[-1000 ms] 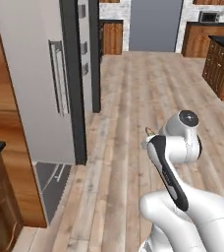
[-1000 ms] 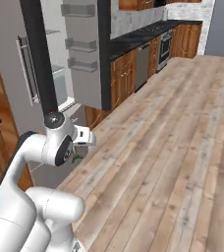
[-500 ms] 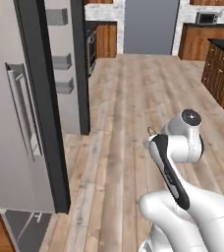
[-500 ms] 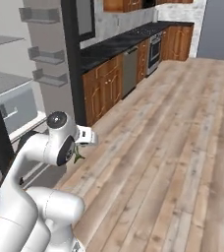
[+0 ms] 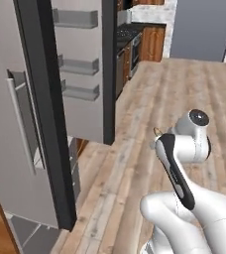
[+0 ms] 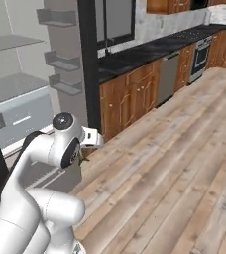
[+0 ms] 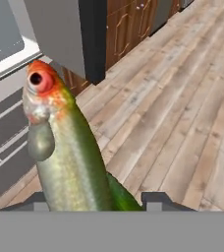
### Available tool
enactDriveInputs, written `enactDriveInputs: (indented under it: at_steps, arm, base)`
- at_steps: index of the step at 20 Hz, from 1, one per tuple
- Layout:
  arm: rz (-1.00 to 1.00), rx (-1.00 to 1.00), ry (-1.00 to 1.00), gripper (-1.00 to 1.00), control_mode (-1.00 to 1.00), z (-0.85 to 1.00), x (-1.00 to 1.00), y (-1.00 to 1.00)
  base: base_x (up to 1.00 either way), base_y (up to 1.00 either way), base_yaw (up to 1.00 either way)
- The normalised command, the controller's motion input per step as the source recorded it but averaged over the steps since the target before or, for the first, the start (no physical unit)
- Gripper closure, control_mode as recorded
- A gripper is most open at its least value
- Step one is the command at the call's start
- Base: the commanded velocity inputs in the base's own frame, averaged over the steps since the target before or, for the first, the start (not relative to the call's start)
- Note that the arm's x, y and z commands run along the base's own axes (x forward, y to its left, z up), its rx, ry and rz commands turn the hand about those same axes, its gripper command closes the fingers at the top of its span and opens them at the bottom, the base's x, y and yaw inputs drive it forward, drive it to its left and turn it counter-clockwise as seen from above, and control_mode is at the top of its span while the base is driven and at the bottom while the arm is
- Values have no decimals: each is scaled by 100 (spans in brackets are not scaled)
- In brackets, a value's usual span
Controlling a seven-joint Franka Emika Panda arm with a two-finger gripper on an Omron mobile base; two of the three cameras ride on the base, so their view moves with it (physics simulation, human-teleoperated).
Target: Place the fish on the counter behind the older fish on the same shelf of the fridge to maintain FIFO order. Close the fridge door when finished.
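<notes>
Fridge (image 5: 30,124) nearer now, fish (image 7: 67,152) apparently in end effector (image 7: 97,199).

Fridge (image 5: 21,124): at the left of the left base view, door (image 5: 85,74) swung open toward the floor (image 5: 184,94), door bins on its inner face. Shelf (image 6: 16,87): inside the fridge, above the drawers (image 6: 23,116). Tabletop (image 6: 149,47): right of the fridge, along the wall, over cabinets. Fish (image 7: 67,152): in the claw (image 7: 97,199), head away from it, above the floor before the fridge.
</notes>
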Motion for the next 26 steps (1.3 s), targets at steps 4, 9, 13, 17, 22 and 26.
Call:
enactDriveInputs:
  at_steps: [4,9,13,17,22,26]
  arm:
    - [0,0,0,100,100,0,0,0]
    - [0,0,0,100,100,0,0,0]
    - [0,0,0,100,100,0,0,0]
    - [0,0,0,100,100,0,0,0]
    - [0,0,0,100,100,0,0,0]
    - [0,0,0,100,100,0,0,0]
  base:
    - [39,-41,48]
    - [62,-29,51]
    - [66,-23,52]
    - [60,-13,51]
    - [61,0,49]
    - [63,-20,47]
